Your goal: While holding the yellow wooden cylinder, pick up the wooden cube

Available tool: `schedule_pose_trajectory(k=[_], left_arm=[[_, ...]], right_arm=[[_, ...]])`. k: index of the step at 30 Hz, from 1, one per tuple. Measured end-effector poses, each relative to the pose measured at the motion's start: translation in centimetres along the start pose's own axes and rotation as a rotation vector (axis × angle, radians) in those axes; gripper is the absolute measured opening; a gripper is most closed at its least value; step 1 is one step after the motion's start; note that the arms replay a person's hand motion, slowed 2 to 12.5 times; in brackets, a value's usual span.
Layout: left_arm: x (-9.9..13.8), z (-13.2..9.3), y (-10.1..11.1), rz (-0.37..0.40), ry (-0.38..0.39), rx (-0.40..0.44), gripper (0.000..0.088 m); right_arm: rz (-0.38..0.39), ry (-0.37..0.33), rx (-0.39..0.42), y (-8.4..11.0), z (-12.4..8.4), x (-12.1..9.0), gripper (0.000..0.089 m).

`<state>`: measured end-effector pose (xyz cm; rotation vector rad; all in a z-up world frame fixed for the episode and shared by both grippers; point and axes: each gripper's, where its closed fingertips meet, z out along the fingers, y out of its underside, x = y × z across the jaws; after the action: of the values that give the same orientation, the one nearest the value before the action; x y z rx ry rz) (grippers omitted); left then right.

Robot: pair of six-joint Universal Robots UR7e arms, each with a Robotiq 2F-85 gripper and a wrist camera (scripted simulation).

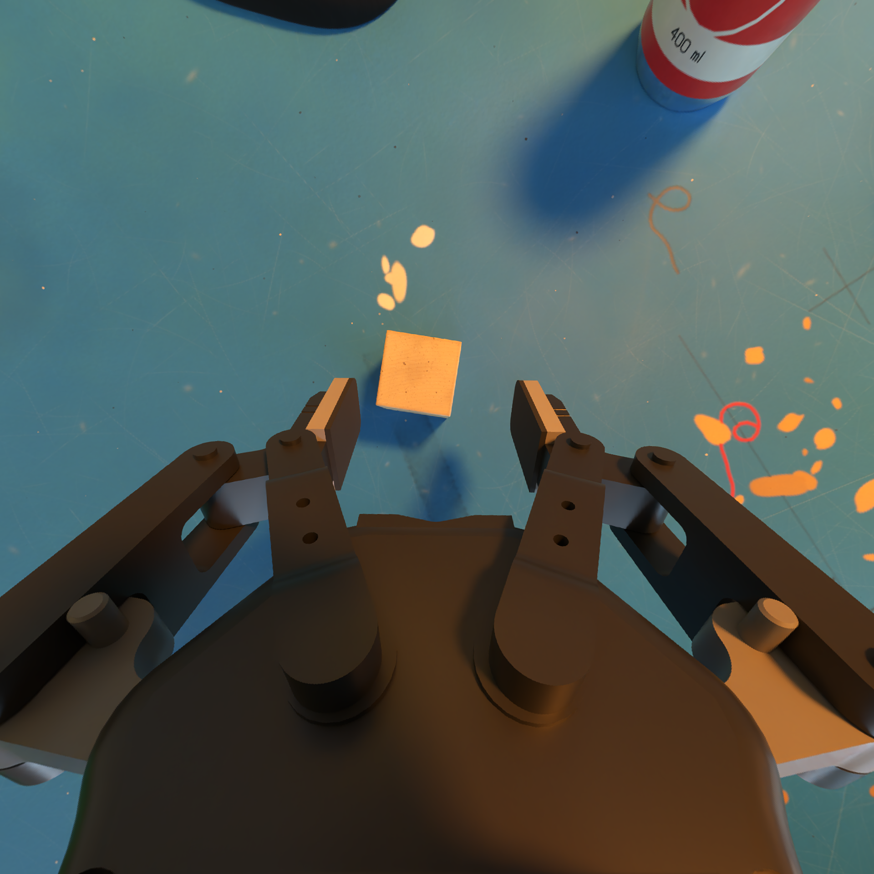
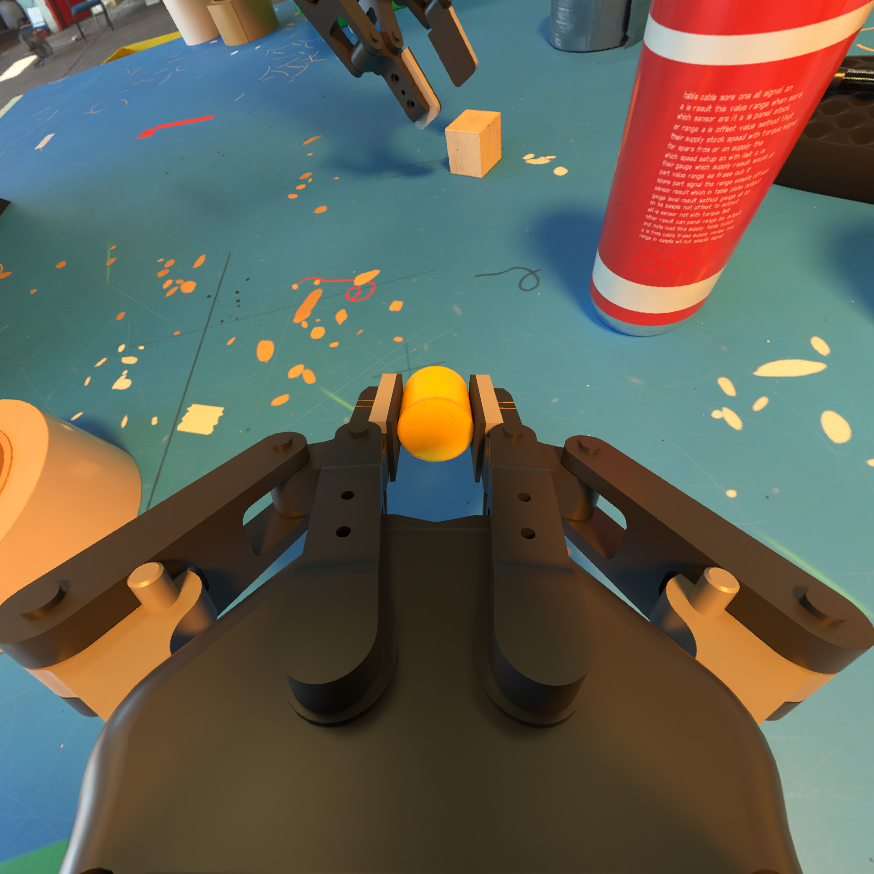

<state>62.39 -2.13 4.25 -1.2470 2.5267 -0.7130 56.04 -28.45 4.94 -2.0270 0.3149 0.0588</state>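
On the left, the left gripper [image 1: 435, 425] is held above the scuffed, paint-flecked blue-green table [image 1: 189, 236] with its fingers spread wide and nothing between them. The small pale wooden cube [image 1: 418, 373] rests on the table just ahead of the fingertips, nearer the left finger and turned slightly askew to the pads. Should the descent be made without centring, the cube is likely to be nudged or twisted aside by that finger. Farther right, a tall red-and-white can [image 1: 709, 52] stands well apart from the cube. In the right wrist view, the short yellow wooden cylinder [image 2: 435, 414] is clamped between the pads of the right gripper [image 2: 435, 421], clear of the table; any loosening would probably drop it.
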Motion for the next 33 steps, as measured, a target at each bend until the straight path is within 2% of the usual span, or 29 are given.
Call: schedule_pose_trajectory(k=[11, 33], left_arm=[[-0.3, 1.4, 0.1, 0.041, 0.026, -0.027, 0.0577], [-1.1, 3.2, 0.4, 0.073, 0.027, -0.063, 0.0556]], right_arm=[[-0.004, 0.003, -0.003, 0.0, 0.0, 0.0, 0.0250], [-0.008, 0.004, -0.015, 0.2, 0.1, 0.0, 0.0250]])
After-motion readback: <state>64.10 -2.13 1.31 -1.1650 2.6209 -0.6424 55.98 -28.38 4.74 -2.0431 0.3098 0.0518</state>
